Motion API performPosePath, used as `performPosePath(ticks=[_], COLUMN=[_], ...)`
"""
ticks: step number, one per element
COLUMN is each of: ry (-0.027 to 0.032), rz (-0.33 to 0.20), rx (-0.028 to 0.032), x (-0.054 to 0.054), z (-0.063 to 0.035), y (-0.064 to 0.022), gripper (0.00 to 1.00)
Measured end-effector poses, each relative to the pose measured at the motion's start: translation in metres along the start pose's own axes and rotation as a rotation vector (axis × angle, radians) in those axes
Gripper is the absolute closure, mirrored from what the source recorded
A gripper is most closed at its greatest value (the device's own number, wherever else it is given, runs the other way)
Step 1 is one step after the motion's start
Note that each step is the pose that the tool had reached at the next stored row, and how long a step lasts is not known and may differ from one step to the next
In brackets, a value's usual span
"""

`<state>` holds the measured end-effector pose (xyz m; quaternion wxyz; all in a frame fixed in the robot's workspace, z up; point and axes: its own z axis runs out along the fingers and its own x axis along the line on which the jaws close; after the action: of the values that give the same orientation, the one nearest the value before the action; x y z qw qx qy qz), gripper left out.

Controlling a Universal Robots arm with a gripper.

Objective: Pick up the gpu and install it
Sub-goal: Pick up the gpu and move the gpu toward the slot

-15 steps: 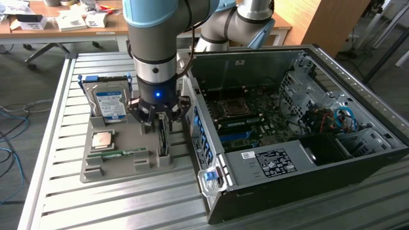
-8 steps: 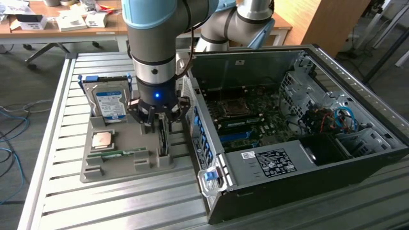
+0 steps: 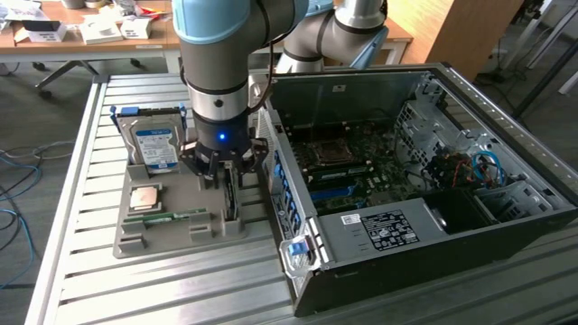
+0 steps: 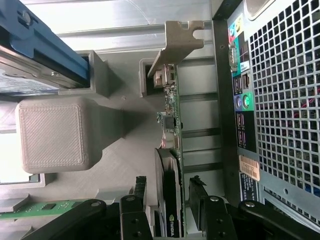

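The gpu (image 3: 232, 201) stands on its long edge in a slot of the grey parts holder (image 3: 185, 238), beside the open computer case (image 3: 299, 203). My gripper (image 3: 226, 177) is down over the card's middle, open. In the wrist view the gpu (image 4: 172, 145) runs edge-on away from me, its grey metal bracket (image 4: 177, 37) at the far end. My gripper (image 4: 169, 192) straddles the card, one black finger (image 4: 140, 192) on each side, with small gaps to the card. Nothing is gripped.
On the holder (image 4: 120, 165) also sit a silver hard drive (image 3: 156, 145) in a blue frame, a processor chip (image 3: 146, 198) and a green memory stick (image 3: 167, 218). The case's perforated rear panel (image 4: 280, 100) stands close beside the card. The case's motherboard (image 3: 348, 162) is exposed.
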<state>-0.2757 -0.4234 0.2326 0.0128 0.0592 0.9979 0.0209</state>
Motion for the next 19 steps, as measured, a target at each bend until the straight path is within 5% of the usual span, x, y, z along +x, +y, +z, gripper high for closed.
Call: performPosePath(ticks=[19], ry=[0.0000], rz=[0.000], rx=[-0.0001], x=[-0.0012], z=[0.0030], y=[0.0000], gripper=[0.53])
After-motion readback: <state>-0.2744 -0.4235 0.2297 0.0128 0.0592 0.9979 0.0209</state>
